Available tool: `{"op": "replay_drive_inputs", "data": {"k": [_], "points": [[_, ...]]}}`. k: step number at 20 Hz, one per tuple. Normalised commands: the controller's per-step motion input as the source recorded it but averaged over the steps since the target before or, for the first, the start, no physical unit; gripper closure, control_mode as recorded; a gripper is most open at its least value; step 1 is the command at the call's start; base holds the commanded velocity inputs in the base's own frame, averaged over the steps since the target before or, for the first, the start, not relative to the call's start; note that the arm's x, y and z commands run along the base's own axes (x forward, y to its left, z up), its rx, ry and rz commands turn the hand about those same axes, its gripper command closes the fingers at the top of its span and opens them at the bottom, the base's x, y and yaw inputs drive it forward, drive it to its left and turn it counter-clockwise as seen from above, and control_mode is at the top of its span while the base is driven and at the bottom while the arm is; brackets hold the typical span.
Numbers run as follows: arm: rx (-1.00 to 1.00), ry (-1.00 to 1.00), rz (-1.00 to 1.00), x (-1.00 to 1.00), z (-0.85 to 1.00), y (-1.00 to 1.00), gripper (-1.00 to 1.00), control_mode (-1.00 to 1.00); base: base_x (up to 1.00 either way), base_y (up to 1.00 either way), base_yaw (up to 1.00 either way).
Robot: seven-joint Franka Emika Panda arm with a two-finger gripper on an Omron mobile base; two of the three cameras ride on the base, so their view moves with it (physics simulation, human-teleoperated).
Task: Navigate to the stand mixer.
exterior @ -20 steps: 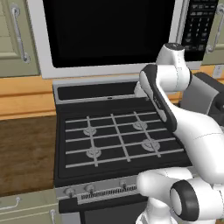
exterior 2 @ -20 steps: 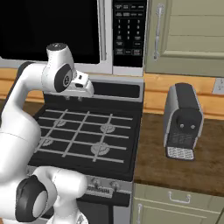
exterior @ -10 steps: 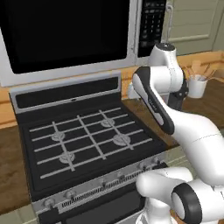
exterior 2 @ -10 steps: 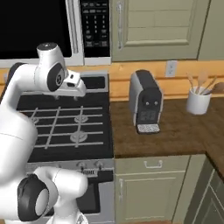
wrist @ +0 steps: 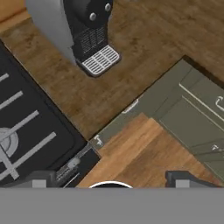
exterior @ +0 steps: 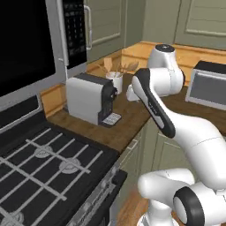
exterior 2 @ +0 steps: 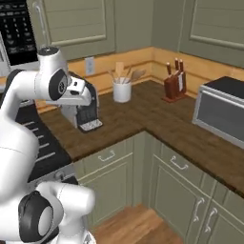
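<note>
My arm (exterior: 154,97) is folded up in front of me, and my hand (wrist: 109,177) hangs over the edge of the wooden worktop (exterior 2: 143,114), looking down at the floor (wrist: 140,153) and the cabinet fronts (wrist: 192,113). My two dark fingertips (wrist: 41,178) stand well apart at the bottom of the hand view with nothing between them, so the hand is released and carries nothing.

Below the hand, a grey and black coffee machine (wrist: 78,30) stands on the worktop with its ribbed drip tray (wrist: 100,59) facing the cabinet edge. In the left base view the same coffee machine (exterior: 90,99) sits just beside the black gas stove (exterior: 48,172), to the right of the microwave (exterior: 35,48) with its keypad. A white utensil crock (exterior 2: 122,89) with wooden tools stands near the back wall, between the coffee machine and the corner. Past the corner, a knife block (exterior 2: 172,86) rests against the wooden backsplash, and a silver-and-black toaster oven (exterior 2: 221,112) sits further along the right run of worktop. Green cabinets (exterior 2: 176,190) line the underside of the worktop.

I cannot find the stand mixer in these views, so I cannot tell where it is.
</note>
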Motion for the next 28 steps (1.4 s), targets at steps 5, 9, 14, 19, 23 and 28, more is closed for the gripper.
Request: {"op": "replay_drive_inputs", "data": {"k": [5,9,14,19,23,28], "points": [[0.0,0.0,0.0,0.0,0.0,0.0,-1.0,1.0,0.0,-0.03,-0.9],[0.0,0.0,0.0,0.0,0.0,0.0,-1.0,1.0,0.0,-0.07,-0.92],[0.0,0.0,0.0,0.0,0.0,0.0,-1.0,1.0,0.0,-0.04,-0.92],[0.0,0.0,0.0,0.0,0.0,0.0,-1.0,1.0,0.0,-0.02,-0.92],[0.0,0.0,0.0,0.0,0.0,0.0,-1.0,1.0,0.0,-0.04,-0.91],[0.0,0.0,0.0,0.0,0.0,0.0,-1.0,1.0,0.34,-0.06,-0.75]]}}
